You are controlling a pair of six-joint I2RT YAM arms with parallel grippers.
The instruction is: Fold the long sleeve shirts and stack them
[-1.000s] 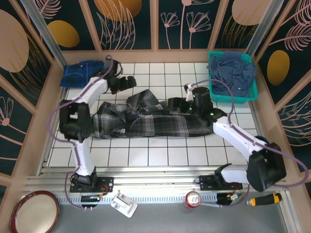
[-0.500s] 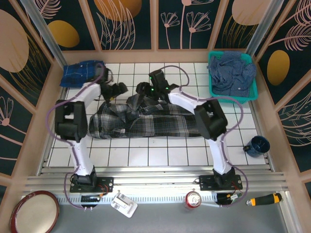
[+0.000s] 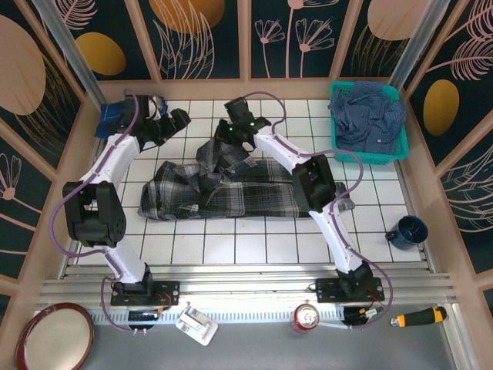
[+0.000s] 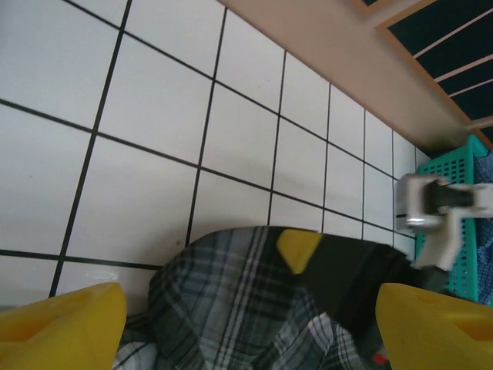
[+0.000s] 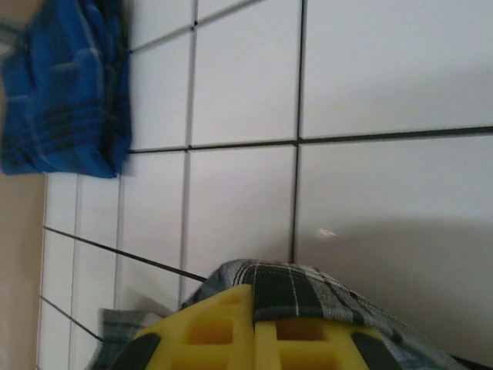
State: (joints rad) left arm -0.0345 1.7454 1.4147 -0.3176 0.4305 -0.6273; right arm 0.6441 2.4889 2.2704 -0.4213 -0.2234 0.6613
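A grey-black-white plaid shirt [image 3: 239,196] lies spread across the white tiles. My right gripper [image 3: 219,148] is shut on a fold of its far edge; the cloth [image 5: 323,289] sits pinched between the yellow fingers [image 5: 223,335], lifted a little off the tiles. My left gripper [image 3: 171,123] hovers open just left of that spot, its yellow fingertips [image 4: 62,324] wide apart above the plaid cloth [image 4: 231,308], touching nothing. A bright blue plaid shirt [image 3: 115,116] lies folded at the far left corner. A dull navy shirt [image 3: 370,112] is heaped in the basket.
The teal basket [image 3: 397,150] stands at the far right corner. A dark mug [image 3: 406,230] sits at the right edge of the tiles. In front of the rail lie a can [image 3: 306,314], a red plate [image 3: 54,335] and a screwdriver [image 3: 420,316]. Wooden walls ring the table.
My right arm swung from the shirt's right side over to its far middle edge and shut on the cloth, raising it. My left gripper drew back towards the far left.
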